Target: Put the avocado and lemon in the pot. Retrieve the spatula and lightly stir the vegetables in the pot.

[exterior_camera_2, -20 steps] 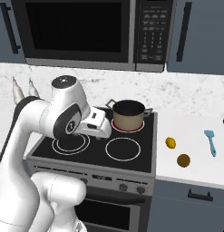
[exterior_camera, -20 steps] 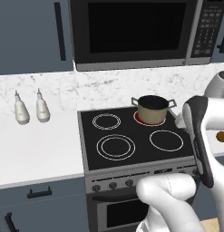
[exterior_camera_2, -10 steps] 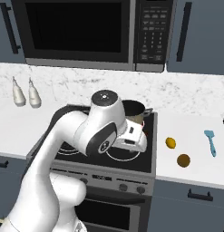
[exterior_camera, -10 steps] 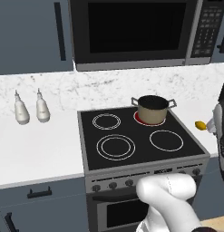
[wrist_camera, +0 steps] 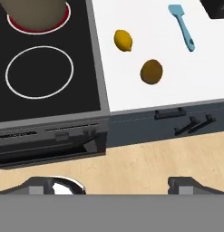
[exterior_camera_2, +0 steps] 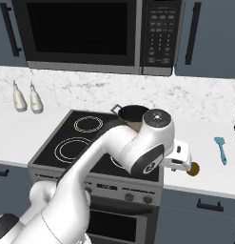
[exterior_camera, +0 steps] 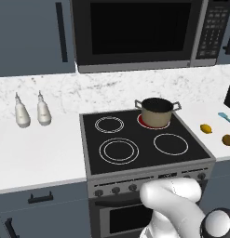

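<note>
Lemon (wrist_camera: 123, 40) beyond spread gripper (wrist_camera: 118, 185)

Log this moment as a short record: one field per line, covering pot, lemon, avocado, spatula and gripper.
pot: on the stove's back right burner, which glows red
lemon: on the white counter right of the stove, not in the pot
avocado: brownish, on the same counter, nearer the front edge than the lemon
spatula: flat on the counter, farther right, untouched
gripper: open, empty, above the floor in front of the counter
</note>
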{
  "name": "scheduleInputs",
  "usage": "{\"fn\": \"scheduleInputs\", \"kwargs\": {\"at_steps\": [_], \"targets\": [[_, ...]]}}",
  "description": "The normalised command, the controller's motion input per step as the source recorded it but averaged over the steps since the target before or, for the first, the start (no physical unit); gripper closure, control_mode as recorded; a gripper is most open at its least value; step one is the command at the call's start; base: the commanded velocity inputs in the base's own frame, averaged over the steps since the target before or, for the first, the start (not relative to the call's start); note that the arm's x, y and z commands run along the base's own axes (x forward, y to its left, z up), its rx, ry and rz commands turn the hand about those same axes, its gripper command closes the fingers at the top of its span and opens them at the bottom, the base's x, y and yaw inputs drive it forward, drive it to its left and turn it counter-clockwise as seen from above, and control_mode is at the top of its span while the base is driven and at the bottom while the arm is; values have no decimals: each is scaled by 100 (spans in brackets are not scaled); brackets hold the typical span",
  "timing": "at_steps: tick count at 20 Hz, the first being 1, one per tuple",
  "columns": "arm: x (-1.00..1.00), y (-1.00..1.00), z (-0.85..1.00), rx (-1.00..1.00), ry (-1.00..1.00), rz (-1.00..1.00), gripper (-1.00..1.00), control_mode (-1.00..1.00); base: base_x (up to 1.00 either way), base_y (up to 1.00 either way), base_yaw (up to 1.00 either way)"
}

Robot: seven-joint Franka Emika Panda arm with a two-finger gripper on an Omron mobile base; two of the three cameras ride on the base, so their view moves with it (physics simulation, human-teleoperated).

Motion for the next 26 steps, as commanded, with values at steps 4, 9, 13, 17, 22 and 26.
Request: {"fn": "scheduleInputs", "kwargs": {"at_steps": [4, 9, 13, 17, 22, 26], "targets": [[52, -72, -25, 1, 3, 0, -100, -100, 0, 0, 0], [83, -37, -40, 0, 4, 0, -100, -100, 0, 0, 0], [74, -30, -42, 0, 1, 0, -100, -100, 0, 0, 0], [52, -10, -41, 0, 0, 0, -100, -100, 0, 0, 0], [37, -21, -36, 0, 7, 0, -100, -100, 0, 0, 0], [8, -37, -27, 0, 5, -4, -100, -100, 0, 0, 0]]}}
